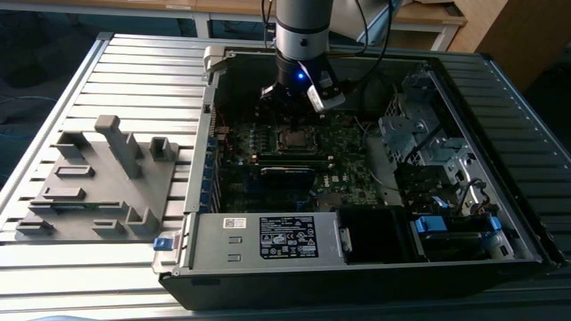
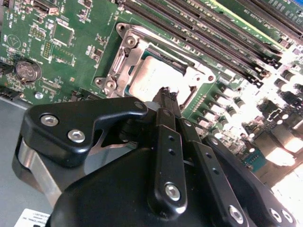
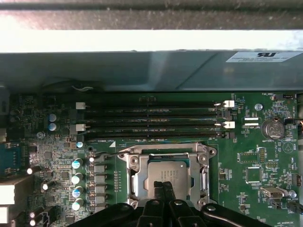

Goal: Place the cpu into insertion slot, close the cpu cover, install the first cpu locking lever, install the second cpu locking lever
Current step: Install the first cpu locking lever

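**Black two-finger tool [image 2: 165, 97] closed over the small flat silvery-grey square cpu [image 3: 169, 170]**

The fingers of the tool are pressed together, and nothing is seen between them. The cpu lies just below their tips. It is framed by the square silvery metal cpu cover [image 3: 136, 176], which lies flat on the green circuit board [image 3: 246, 151]. Whether the tips touch the cpu, I cannot tell.

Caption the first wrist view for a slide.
Gripper at the edge of the cpu, seated under the lowered cpu cover.
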You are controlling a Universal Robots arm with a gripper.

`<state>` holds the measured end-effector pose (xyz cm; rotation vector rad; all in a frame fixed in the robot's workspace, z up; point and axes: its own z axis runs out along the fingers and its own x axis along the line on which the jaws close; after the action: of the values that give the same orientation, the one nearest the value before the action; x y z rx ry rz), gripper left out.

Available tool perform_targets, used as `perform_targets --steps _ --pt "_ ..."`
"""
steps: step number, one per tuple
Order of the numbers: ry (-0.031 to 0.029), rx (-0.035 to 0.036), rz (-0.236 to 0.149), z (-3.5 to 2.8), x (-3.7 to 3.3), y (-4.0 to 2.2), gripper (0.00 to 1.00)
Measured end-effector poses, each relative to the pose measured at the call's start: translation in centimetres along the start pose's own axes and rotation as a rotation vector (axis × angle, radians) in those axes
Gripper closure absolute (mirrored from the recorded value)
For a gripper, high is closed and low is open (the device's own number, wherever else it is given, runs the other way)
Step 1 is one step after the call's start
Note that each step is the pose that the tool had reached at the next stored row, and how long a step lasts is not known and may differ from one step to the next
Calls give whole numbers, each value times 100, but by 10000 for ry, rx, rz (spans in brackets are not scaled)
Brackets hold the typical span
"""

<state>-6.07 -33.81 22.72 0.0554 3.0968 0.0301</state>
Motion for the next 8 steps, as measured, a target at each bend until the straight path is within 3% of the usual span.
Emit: perform_targets --steps 8 --pt "1 1 -1 -8 4 0 89"
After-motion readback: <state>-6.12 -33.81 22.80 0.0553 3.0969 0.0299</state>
